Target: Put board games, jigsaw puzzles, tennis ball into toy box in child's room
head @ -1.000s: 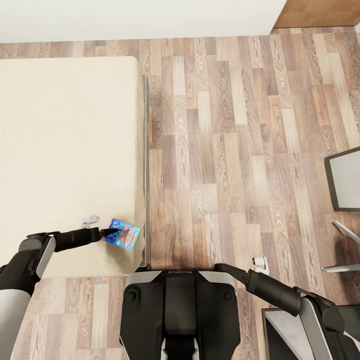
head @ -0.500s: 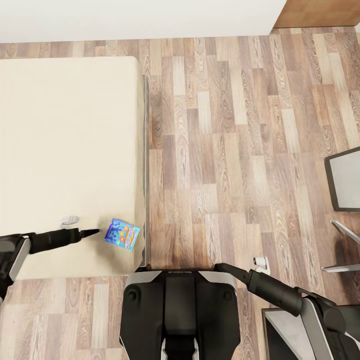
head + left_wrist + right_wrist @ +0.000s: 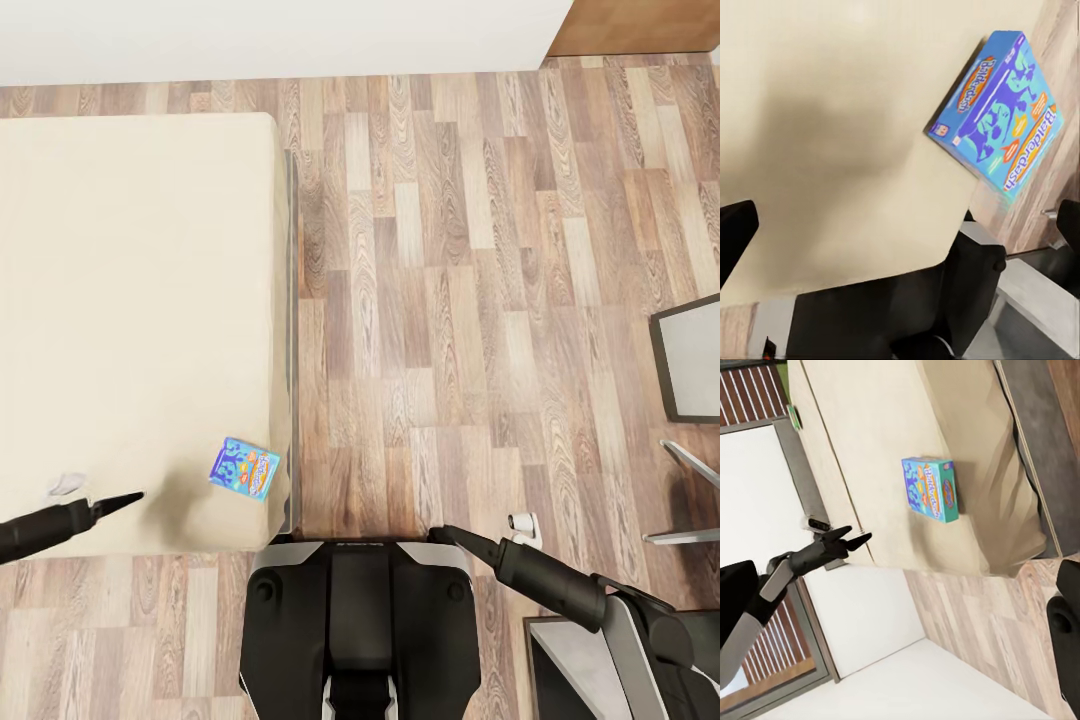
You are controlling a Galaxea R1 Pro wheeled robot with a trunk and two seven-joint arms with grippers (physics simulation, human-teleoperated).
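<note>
The left fingers (image 3: 130, 496) hang over the bed (image 3: 140, 300) near its foot edge, empty; how far apart they stand cannot be told. The blue game (image 3: 245, 468) lies flat on the mattress, apart from those fingers, on the side toward the bed's floor-side edge and close to the corner. From the left wrist the game (image 3: 1001, 127) shows its cartoon cover beside the mattress edge. The right fingers (image 3: 452, 533) hold nothing above the floor (image 3: 470, 300), in front of the robot's base; their spread cannot be told either.
</note>
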